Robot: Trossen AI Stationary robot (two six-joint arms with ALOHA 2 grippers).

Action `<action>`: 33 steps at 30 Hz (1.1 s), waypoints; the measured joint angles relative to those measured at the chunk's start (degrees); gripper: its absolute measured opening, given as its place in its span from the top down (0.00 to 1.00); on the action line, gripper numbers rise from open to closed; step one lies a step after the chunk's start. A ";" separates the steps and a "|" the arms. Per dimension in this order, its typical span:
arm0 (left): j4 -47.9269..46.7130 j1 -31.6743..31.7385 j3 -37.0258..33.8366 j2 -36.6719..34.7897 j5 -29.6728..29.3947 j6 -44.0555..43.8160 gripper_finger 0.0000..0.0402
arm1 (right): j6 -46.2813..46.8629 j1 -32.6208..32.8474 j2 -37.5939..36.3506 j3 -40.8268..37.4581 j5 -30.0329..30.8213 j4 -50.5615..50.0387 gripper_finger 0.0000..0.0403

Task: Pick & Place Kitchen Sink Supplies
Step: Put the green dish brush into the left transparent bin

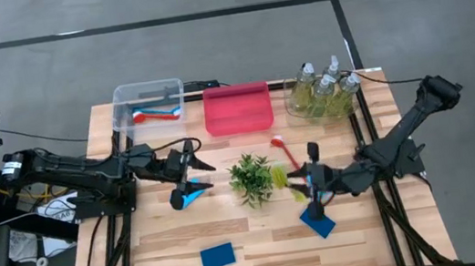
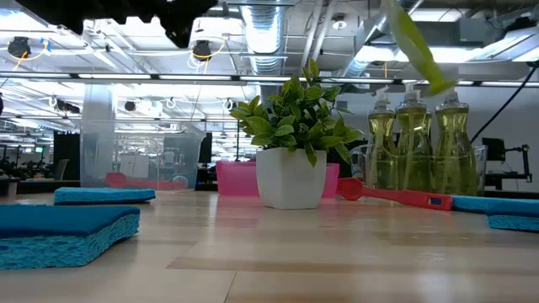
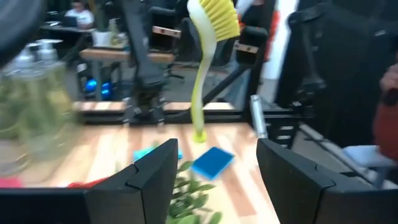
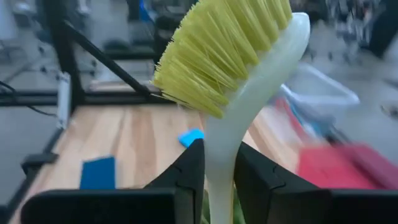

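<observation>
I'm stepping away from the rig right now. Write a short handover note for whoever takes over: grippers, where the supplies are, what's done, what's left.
Right gripper: shut on the yellow brush, held up off the table beside the plant.
Left gripper: open, empty, hovering on the plant's other side above a blue sponge.
Done: red and blue brushes lie in the clear bin; the pump bottles stand in their own clear bin.
Left: the held yellow brush, the red brush on the table, three blue sponges. The pink bin looks empty.

Dark jointed arms; angular black tools
</observation>
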 joint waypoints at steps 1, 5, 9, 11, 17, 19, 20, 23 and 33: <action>1.48 -0.49 0.00 0.66 0.63 0.00 0.45 | -2.11 0.36 0.93 0.00 -0.01 3.07 0.85; 9.57 -2.67 0.00 5.00 1.01 0.00 0.45 | -12.04 0.52 5.24 0.00 -0.12 17.43 0.85; 19.21 -4.03 0.00 11.15 -2.66 0.02 0.45 | -19.41 -0.91 10.19 0.00 -0.19 29.69 0.85; 23.44 -4.15 0.00 14.04 -4.13 0.02 0.45 | -20.96 -2.11 12.65 0.00 -0.64 34.35 0.85; 29.08 -4.17 1.00 20.05 -4.52 0.00 0.45 | -21.11 -6.56 17.98 0.00 -7.94 43.53 0.85; 29.18 -4.18 1.82 21.36 -4.50 0.02 0.45 | -21.11 -7.68 19.13 0.00 -9.30 45.93 0.85; 29.22 -4.15 2.27 22.08 -4.33 0.01 0.45 | -21.11 -8.15 19.74 0.00 -9.34 46.86 0.85; 29.18 -4.16 3.20 23.68 -1.82 0.01 0.45 | -21.08 -9.58 21.51 0.00 -9.49 49.10 0.85; 29.18 -4.15 5.98 28.54 1.43 0.02 0.45 | -17.03 -13.76 27.00 0.00 -15.40 57.81 0.85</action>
